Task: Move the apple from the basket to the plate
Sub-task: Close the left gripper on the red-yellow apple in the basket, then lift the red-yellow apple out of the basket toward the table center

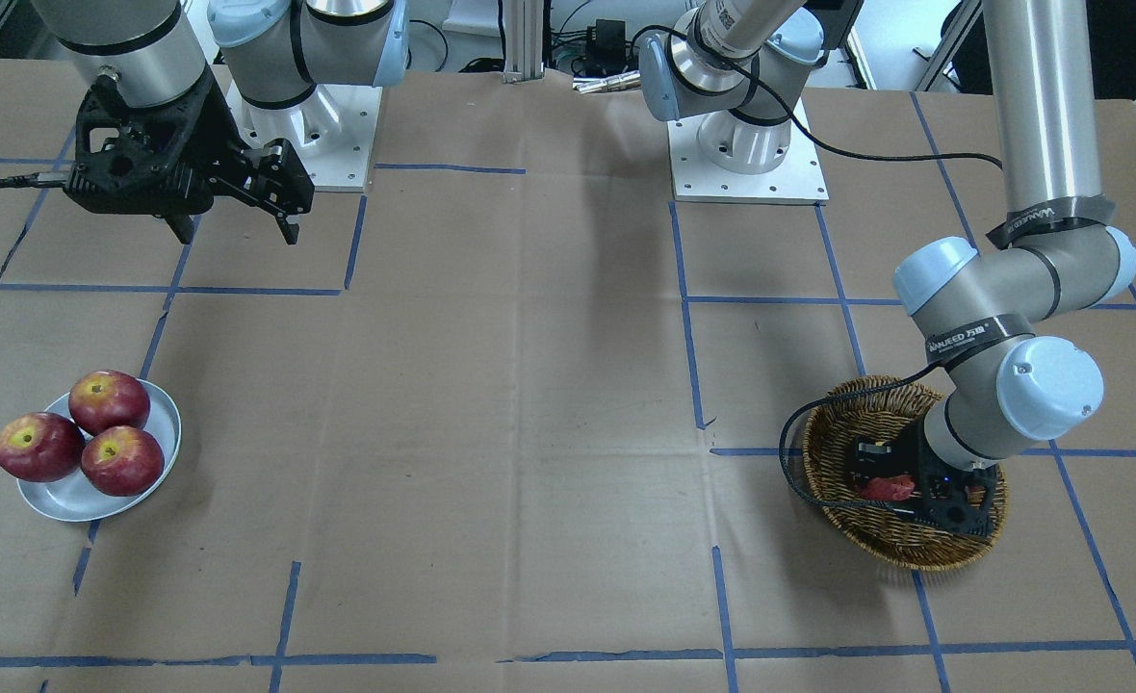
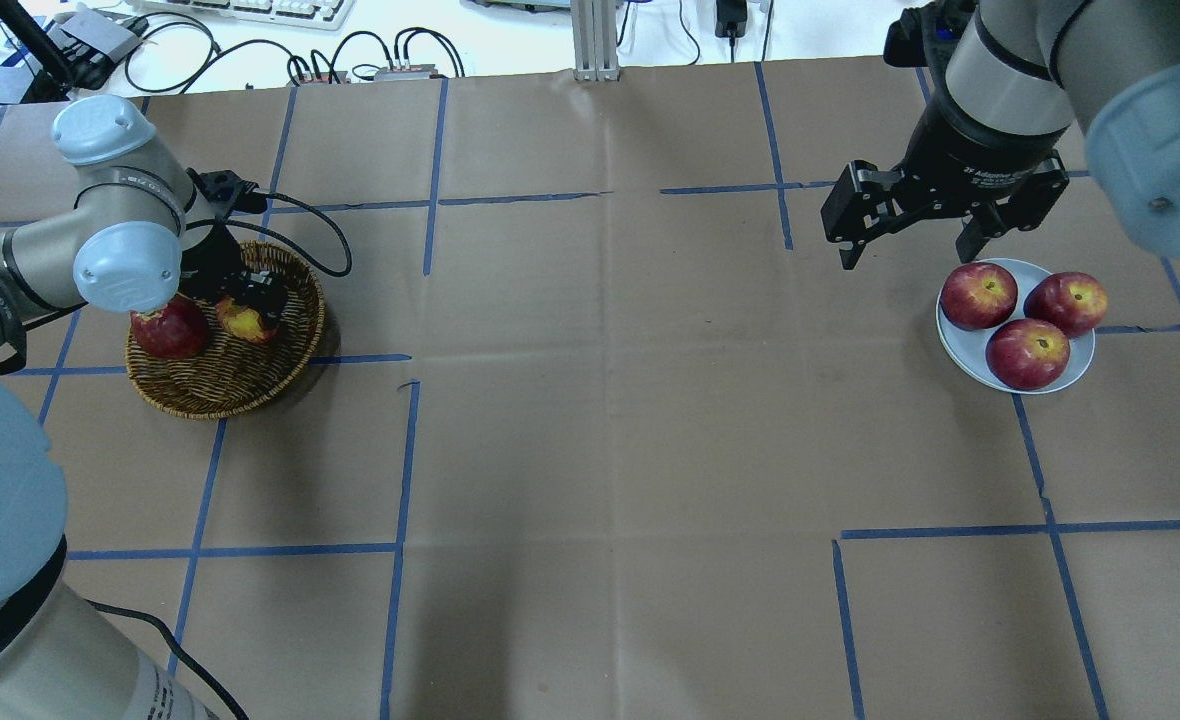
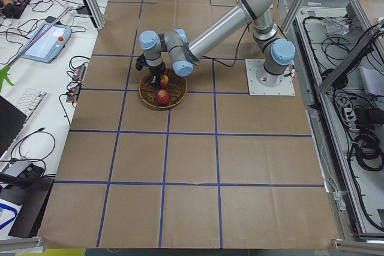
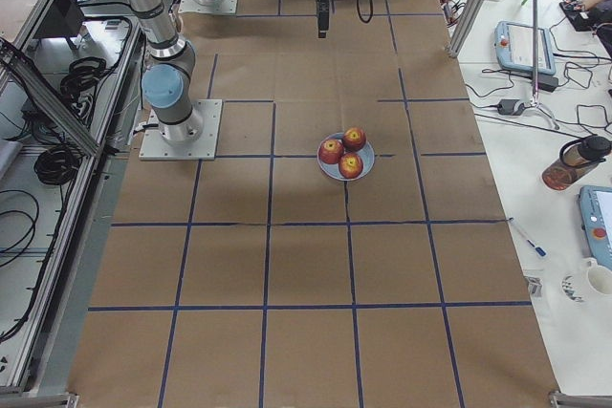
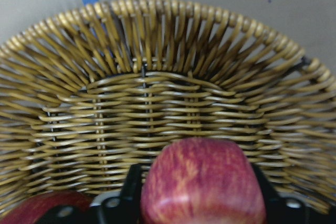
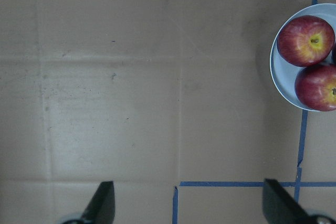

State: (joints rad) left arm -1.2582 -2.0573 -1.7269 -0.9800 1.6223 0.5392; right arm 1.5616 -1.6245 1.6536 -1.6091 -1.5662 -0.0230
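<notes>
The brown wicker basket (image 2: 240, 385) stands at the table's left; it also shows in the front view (image 1: 881, 549). My left gripper (image 2: 250, 305) is down inside it, shut on the streaky pinkish-red apple (image 5: 202, 182) with a yellow patch (image 2: 245, 322). Its fingers press both sides of the apple in the left wrist view. A darker red apple (image 2: 170, 328) lies beside it in the basket. The white-grey plate (image 2: 958, 352) at the right holds three dark red apples (image 2: 1028, 352). My right gripper (image 2: 908, 255) is open and empty, above the table on the near side of the plate.
Brown paper with blue tape lines covers the table (image 2: 600, 400). Both arm bases (image 1: 746, 154) stand at the robot's edge. A black cable (image 2: 320, 225) runs from the left wrist over the basket rim. Keyboards and cables lie beyond the far edge.
</notes>
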